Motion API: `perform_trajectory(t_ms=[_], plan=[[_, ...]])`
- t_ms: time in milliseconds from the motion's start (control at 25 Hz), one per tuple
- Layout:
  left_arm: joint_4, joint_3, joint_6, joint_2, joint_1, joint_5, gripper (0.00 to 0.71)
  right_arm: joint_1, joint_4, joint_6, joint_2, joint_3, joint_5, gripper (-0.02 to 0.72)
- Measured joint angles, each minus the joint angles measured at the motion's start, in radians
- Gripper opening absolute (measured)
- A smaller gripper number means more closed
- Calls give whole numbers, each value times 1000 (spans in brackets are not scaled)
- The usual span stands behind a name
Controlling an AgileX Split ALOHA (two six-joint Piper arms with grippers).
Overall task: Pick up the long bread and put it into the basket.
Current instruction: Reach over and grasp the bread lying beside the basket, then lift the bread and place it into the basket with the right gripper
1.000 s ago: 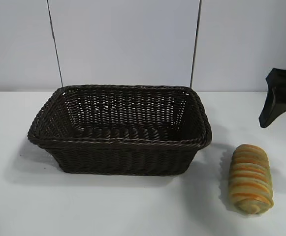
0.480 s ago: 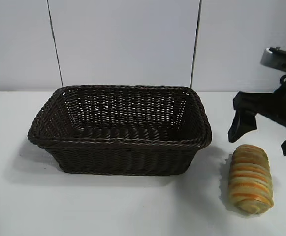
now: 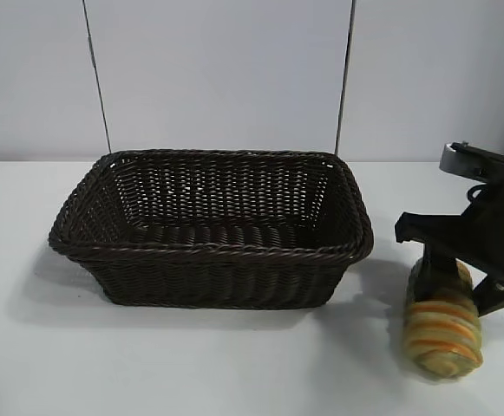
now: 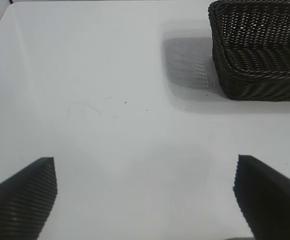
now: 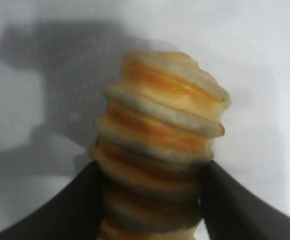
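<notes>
- Right of the basket [image 3: 212,230], on the white table [image 3: 26,364], the long bread [image 3: 442,334] lay apart from it.
- My right gripper [image 5: 152,192] held the loaf, fingers [image 5: 77,205] pressed to both flanks at its middle.
- Judged light, ridged, grippy; possibly soft, so moderate squeeze advised.
- My left gripper [image 4: 145,195] hung wide open, idle.

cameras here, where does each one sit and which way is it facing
Exterior: facing the table, sees the basket, long bread and right gripper.
Left wrist: on the parked left arm, looks past its spread fingers at the basket corner.
Right wrist: looks down at the bread between its fingers.
Shared: basket, bread.
</notes>
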Motion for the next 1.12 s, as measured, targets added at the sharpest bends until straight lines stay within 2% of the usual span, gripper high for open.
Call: perform_trajectory(t_ms=[280,440,600,680,760,880,1000,1080,1120], plan=[[0,0,0,0,0,0,694,0,-31,15,-109,-146,186,104],[0,0,0,0,0,0,694,0,-75,38,-156,-280,304,104],[0,0,0,0,0,0,694,0,-121,42,-160,-387,381,94],[0,0,0,0,0,0,694,7,-127,5,-160,-418,393,94],[0,0,0,0,0,0,694,32,-132,-99,-154,-448,398,94],[0,0,0,0,0,0,694,98,-132,-327,-129,-483,400,94],[0,0,0,0,0,0,694,170,-132,-630,-99,-506,374,94],[0,0,0,0,0,0,694,216,-130,-830,-79,-509,323,94],[0,0,0,0,0,0,694,234,-125,-908,-69,-512,290,94]])
